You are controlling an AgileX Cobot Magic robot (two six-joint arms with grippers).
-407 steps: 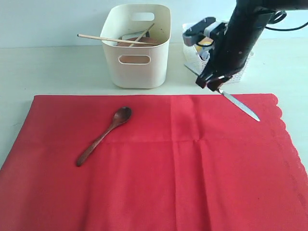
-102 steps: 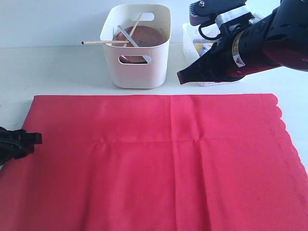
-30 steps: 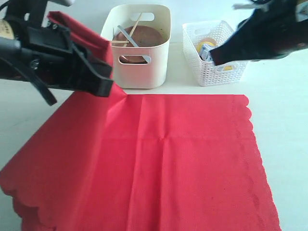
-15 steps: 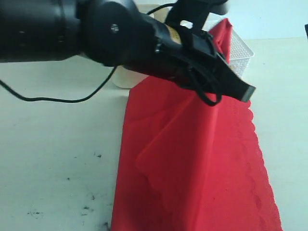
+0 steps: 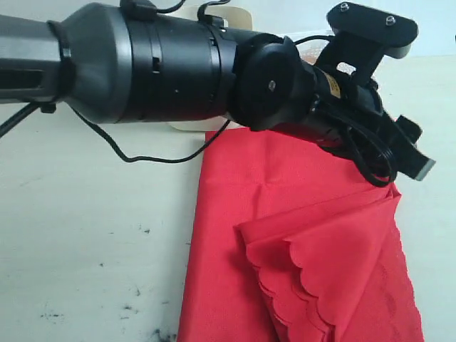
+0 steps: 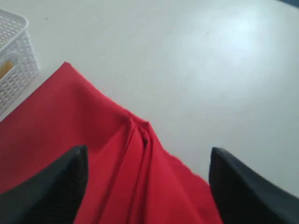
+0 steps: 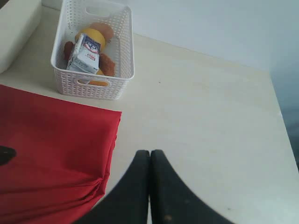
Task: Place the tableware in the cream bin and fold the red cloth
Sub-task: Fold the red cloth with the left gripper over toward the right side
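Two layers of red cloth (image 5: pixel 235 206) to manage. Starting at the left of the exterior view: bare table (image 5: pixel 85 228), nothing on it to collect. Further right, only slivers of the cream bin (image 5: pixel 187 127) showing behind the thick left arm (image 5: pixel 178 64) crossing the upper frame; contents hidden, tableware not to be seen anywhere. Centre to lower right: the cloth doubled over, scalloped edge (image 5: pixel 288 285) on top but skewed, trailing toward the bottom centre instead of lying square with the layer beneath. Far right, just above the fold: left gripper (image 5: pixel 412 151). In the left wrist view, jaws spread wide, fingers (image 6: pixel 51 186) either side of a bunched ridge of fabric, pinching nothing. In the right wrist view, right gripper (image 7: pixel 149 186) with jaws pressed together on nothing, over bare table just beside the cloth's border; lattice basket (image 7: pixel 93 88) beyond the cloth.

Judged as mid-fold: one fold laid, but untidy. To do it well: rise clear without snagging the ridge, take the loose scalloped corner, draw it taut, line it up with the edge below, then smooth the bunching flat before any second fold. Keep the closed gripper off the fabric meanwhile.
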